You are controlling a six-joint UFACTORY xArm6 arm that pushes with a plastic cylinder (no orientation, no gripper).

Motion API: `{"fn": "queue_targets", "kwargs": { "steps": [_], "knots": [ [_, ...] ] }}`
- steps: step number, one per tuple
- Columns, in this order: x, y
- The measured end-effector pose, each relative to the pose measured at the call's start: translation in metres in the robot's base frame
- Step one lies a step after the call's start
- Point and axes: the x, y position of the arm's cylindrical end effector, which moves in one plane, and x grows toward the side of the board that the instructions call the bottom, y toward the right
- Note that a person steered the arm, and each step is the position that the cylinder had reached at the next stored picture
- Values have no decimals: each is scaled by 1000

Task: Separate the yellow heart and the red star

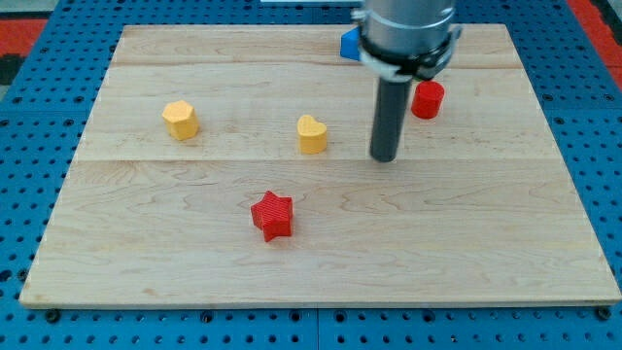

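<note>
The yellow heart (312, 134) sits near the middle of the wooden board. The red star (272, 215) lies below and a little to the left of it, well apart from it. My tip (385, 157) rests on the board to the right of the yellow heart, with a clear gap between them, and up and to the right of the red star.
A yellow hexagon block (181, 120) sits at the left. A red cylinder (427, 99) stands just right of the rod. A blue block (351, 43) at the top edge is partly hidden by the arm. The board (486, 243) lies on a blue perforated table.
</note>
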Motion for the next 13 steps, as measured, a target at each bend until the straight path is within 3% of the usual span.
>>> {"fn": "queue_targets", "kwargs": {
  "steps": [1,2,3,5,12,13],
  "knots": [
    [-42,-60],
    [-26,-129],
    [36,-135],
    [18,-137],
    [15,-137],
    [-13,-156]
  ]
}}
